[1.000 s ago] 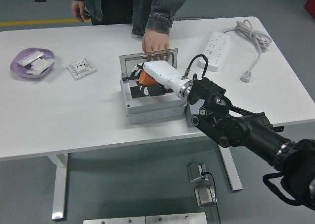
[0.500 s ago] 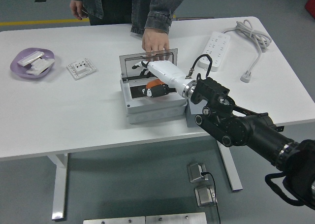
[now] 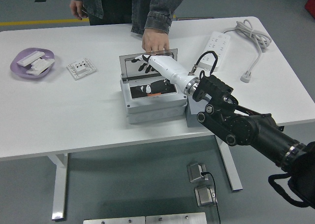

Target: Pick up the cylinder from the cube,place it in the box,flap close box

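Observation:
The grey box [image 3: 152, 108] stands mid-table with its clear lid [image 3: 129, 66] upright at the back. The orange cylinder [image 3: 156, 93] lies inside the box, free of any hand. My right hand [image 3: 141, 62] has risen above the box interior, its black fingers [image 3: 137, 60] spread against the lid's inner face, holding nothing. A person's hand [image 3: 155, 41] rests on the lid's top edge from the far side. A grey cube [image 3: 190, 117] sits against the box's right side, mostly hidden by my forearm.
A purple dish [image 3: 19, 69] with white pieces sits at far left, with a white socket plate [image 3: 81, 68] beside it. A white power strip [image 3: 216, 43] with its cable [image 3: 252, 36] and plug [image 3: 246, 78] lies at the back right. The person stands at the far edge.
My right hand has let go of the orange cylinder, which now lies in the box. It has lifted up and back to the lid. The person's hand stayed on the lid.

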{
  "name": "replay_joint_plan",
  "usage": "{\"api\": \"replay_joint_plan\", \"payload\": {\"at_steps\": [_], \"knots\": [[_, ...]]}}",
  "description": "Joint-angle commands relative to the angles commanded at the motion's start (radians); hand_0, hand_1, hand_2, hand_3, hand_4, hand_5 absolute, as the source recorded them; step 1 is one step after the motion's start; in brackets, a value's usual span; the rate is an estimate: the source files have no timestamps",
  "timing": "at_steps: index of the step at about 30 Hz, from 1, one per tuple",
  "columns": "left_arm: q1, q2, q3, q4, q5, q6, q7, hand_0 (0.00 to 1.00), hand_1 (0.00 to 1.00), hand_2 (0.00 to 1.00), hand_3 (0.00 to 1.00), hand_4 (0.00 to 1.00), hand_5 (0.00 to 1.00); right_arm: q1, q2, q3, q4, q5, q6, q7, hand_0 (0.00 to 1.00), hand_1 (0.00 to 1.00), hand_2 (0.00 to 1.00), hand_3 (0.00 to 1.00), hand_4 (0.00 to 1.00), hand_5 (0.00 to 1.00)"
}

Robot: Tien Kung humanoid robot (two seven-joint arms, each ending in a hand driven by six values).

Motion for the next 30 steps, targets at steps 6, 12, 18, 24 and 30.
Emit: {"api": "replay_joint_plan", "payload": {"at_steps": [6, 12, 18, 24, 30], "knots": [[-0.001, 0.001, -0.007, 0.0, 0.006, 0.001, 0.0, 0.649, 0.647, 0.567, 0.664, 0.675, 0.154, 0.022, -0.023, 0.012, 0.05, 0.018, 0.009, -0.007, 0.559, 0.546, 0.643, 0.828, 0.843, 0.242], [-0.005, 0.006, -0.011, 0.0, 0.013, 0.001, 0.0, 0.649, 0.647, 0.568, 0.664, 0.675, 0.154, 0.089, -0.019, 0.031, -0.046, 0.031, 0.022, -0.001, 0.557, 0.544, 0.638, 0.824, 0.843, 0.244], [-0.011, 0.013, -0.012, 0.0, 0.017, 0.001, 0.002, 0.649, 0.647, 0.569, 0.665, 0.675, 0.153, 0.161, -0.003, 0.06, -0.177, 0.034, 0.043, 0.001, 0.544, 0.545, 0.638, 0.818, 0.846, 0.256], [-0.012, 0.016, -0.008, 0.0, 0.017, 0.001, 0.003, 0.65, 0.647, 0.566, 0.665, 0.675, 0.153, 0.193, 0.012, 0.073, -0.281, 0.031, 0.05, 0.002, 0.548, 0.552, 0.64, 0.818, 0.848, 0.26], [-0.013, 0.014, -0.007, 0.0, 0.019, 0.0, 0.003, 0.65, 0.647, 0.565, 0.666, 0.675, 0.153, 0.17, 0.019, 0.024, -0.293, 0.04, 0.048, -0.001, 0.612, 0.579, 0.653, 0.82, 0.849, 0.265]]}}
